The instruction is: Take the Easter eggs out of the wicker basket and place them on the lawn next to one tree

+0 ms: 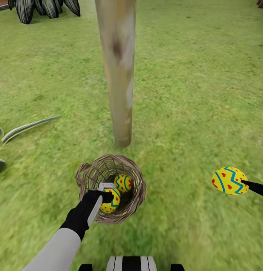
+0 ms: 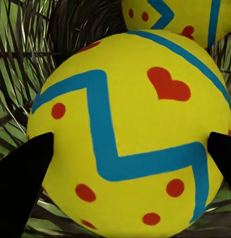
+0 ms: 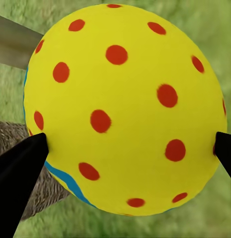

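While the head camera looks down over both arms, here's the rundown, biggest first:

Lawn: short mottled green grass point(image 1: 207, 94) all around, everything sits on it.

Tree: tall, smooth, pale grey-tan trunk point(image 1: 118, 75), standing just beyond the basket.

Basket: small round brown woven wicker basket point(image 1: 137, 195) on the grass at the foot of the trunk, loop handle on its left rim.

Left gripper: black left gripper point(image 1: 109, 196) reaching down into the basket, fingers point(image 2: 21, 183) pressed on both sides of a yellow egg with a blue zigzag and red dots and hearts point(image 1: 110, 203), so it's grasping that one.

Second egg in basket: another yellow, blue-banded egg point(image 1: 124, 182) touching the gripped one, on the trunk side.

Right gripper: black right gripper point(image 3: 128, 148) clamped on the third yellow egg with red dots point(image 1: 229, 180), held above the grass, well right of the basket.
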Controlling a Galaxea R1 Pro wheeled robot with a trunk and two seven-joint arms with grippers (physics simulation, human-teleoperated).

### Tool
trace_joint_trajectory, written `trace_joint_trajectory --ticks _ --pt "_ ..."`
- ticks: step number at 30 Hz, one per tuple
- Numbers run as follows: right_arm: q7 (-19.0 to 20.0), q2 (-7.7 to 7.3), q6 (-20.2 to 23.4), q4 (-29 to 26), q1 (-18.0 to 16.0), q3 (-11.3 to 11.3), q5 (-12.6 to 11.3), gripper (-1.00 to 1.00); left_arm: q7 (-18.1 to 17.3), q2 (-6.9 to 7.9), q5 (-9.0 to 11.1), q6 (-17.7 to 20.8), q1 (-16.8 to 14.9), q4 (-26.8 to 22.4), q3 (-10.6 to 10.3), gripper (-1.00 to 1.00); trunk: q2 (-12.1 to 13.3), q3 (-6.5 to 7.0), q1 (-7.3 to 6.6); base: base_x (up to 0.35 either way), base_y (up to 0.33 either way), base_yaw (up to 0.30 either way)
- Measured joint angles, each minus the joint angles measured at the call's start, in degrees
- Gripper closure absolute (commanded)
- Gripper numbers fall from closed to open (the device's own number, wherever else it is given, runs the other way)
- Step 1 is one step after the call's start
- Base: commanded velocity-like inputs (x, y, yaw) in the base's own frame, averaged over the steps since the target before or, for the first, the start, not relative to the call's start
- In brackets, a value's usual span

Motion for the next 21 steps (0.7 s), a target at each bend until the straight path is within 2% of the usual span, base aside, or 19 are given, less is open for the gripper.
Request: trace_joint_trajectory --ticks 9,11,13,18,20,21 --pt "0.00 0.00 -0.01 0.00 0.01 -0.01 0.02 1.00 -0.72 0.02 0.16 -0.31 0.00 -0.37 0.00 1.00 3.61 1.62 -1.98 0.000 0.000 0.000" --pt "0.00 0.00 0.00 0.00 0.00 0.00 0.02 1.00 -4.16 0.20 0.23 -0.34 0.06 -0.94 0.15 1.00 4.41 1.98 -2.42 0.000 0.000 0.000" --pt "0.00 0.02 0.00 0.00 0.00 0.00 0.02 1.00 -7.05 0.80 0.35 -0.28 0.10 -4.48 0.16 1.00 5.21 2.34 -2.86 0.000 0.000 0.000" --pt "0.00 0.02 -0.01 0.00 0.00 0.00 0.01 1.00 -8.20 1.32 0.44 -0.08 0.26 -7.92 0.29 1.00 7.22 3.23 -3.96 0.000 0.000 0.000" --pt "0.00 0.05 -0.03 0.00 0.01 0.01 0.02 1.00 -11.41 1.71 0.40 -0.05 0.33 -9.13 0.28 1.00 8.02 3.59 -4.39 0.000 0.000 0.000" --pt "-0.03 0.06 -0.06 0.00 0.01 0.00 0.02 1.00 -14.60 2.52 0.40 -0.04 0.34 -10.01 0.24 1.00 8.42 3.77 -4.61 0.000 0.000 0.000"
